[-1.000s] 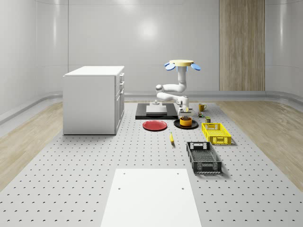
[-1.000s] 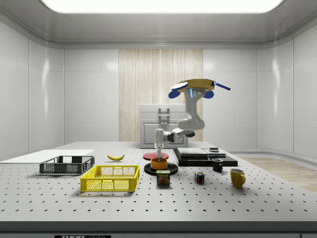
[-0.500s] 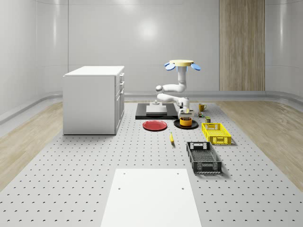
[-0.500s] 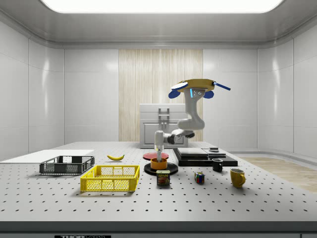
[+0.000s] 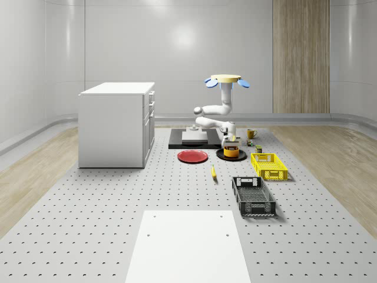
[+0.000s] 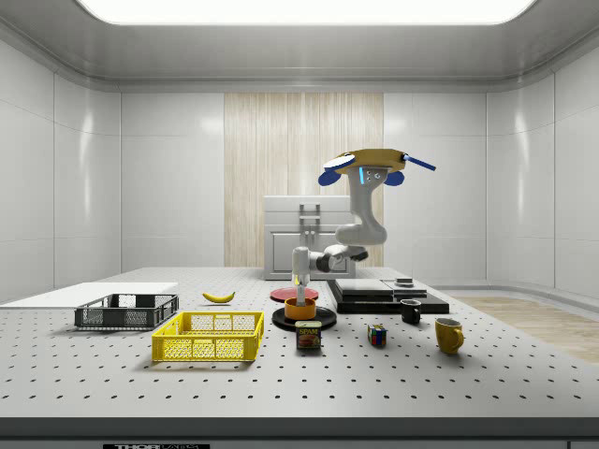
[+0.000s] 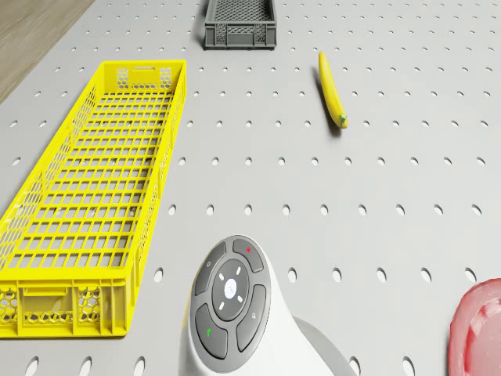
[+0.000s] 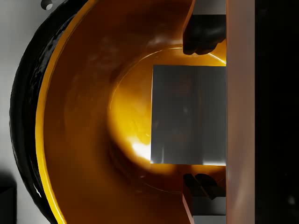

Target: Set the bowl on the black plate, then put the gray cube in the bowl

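Inside the orange bowl [image 8: 84,140], seated on the black plate [image 8: 25,107], the gray cube [image 8: 187,114] is flanked by the tool [image 8: 202,109], fingers [image 8: 203,35] spread; the drone [image 6: 367,166] is seen hovering nearby.

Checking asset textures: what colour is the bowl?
Orange, inside and out; the bowl shows best in the wrist view, sitting on the black plate.
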{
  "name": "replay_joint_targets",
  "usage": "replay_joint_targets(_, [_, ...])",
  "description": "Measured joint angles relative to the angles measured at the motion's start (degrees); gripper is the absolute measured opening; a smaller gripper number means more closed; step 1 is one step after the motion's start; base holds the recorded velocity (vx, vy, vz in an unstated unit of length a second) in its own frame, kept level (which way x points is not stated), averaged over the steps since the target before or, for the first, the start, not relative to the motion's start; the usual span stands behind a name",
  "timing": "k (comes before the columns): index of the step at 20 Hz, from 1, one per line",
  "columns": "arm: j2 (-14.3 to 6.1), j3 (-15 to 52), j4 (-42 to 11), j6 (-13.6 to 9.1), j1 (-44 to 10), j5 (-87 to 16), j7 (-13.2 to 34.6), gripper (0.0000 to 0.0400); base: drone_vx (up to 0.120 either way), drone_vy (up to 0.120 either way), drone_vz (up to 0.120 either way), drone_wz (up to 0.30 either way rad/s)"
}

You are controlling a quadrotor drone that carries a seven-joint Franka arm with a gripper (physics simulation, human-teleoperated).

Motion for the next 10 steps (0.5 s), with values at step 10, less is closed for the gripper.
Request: replay_joint_targets(10, [0.3, 2.9, -1.4, -1.7, 0.7, 2.6, 0.0, 0.0399, 0.0, 0.0, 0.0, 0.0])
